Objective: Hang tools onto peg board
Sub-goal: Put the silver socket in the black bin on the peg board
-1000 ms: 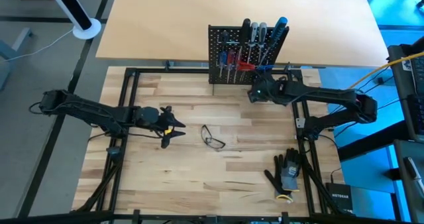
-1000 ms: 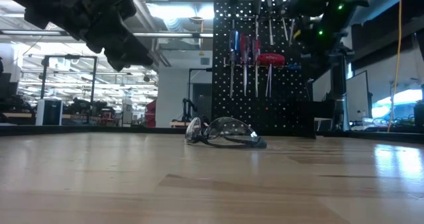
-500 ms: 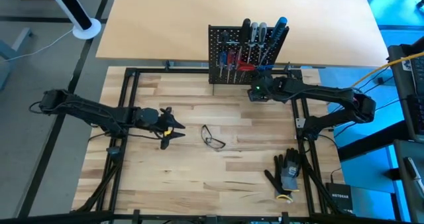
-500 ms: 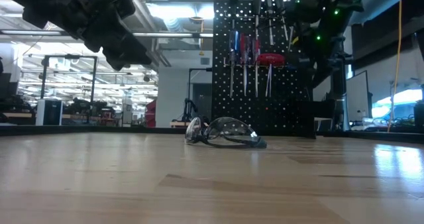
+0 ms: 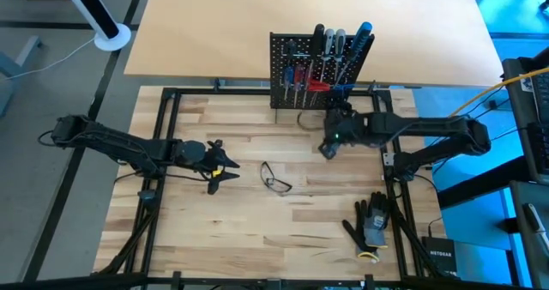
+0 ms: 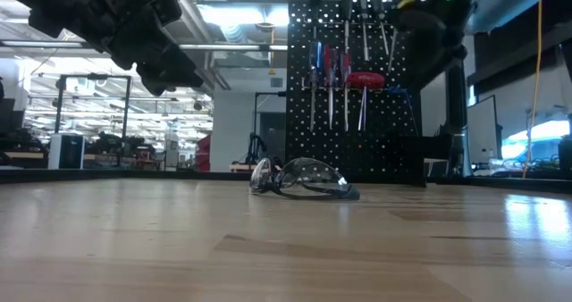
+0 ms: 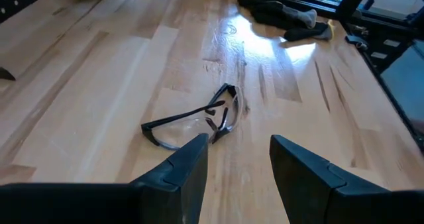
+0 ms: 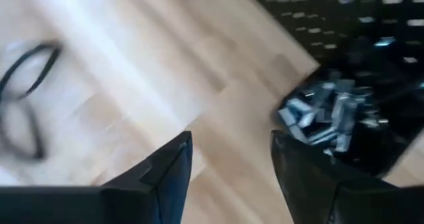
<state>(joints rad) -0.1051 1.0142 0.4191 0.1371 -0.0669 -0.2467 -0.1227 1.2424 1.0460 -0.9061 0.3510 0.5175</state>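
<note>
Right gripper (image 5: pixel 328 149) has pulled back from the peg board (image 5: pixel 285 60) over the last second: it was up against the board's lower right corner, now it sits out over the table at about 5 o'clock from the board. Jaws went from part-closed to half open, nothing between them in the right wrist view. Reads as a release-and-retreat, so the red-handled pliers (image 6: pixel 365 79) look hung.

Left gripper (image 5: pixel 225 164) unchanged, parked at 9 o'clock of the table, jaws part open, empty, pointed at the safety glasses (image 5: pixel 275 179).

Counts:
- peg board: 1, upright at 12 o'clock of the table
- tools on board: roughly 8 (can't separate them all); none loose on the table
- safety glasses: 1, mid-table
- black gloves (image 5: pixel 367 220): 1 pile, at 4 o'clock
- cup of small metal parts (image 8: pixel 331 114): 1, by the board foot

Judging by this, hanging is done or close to it.
</note>
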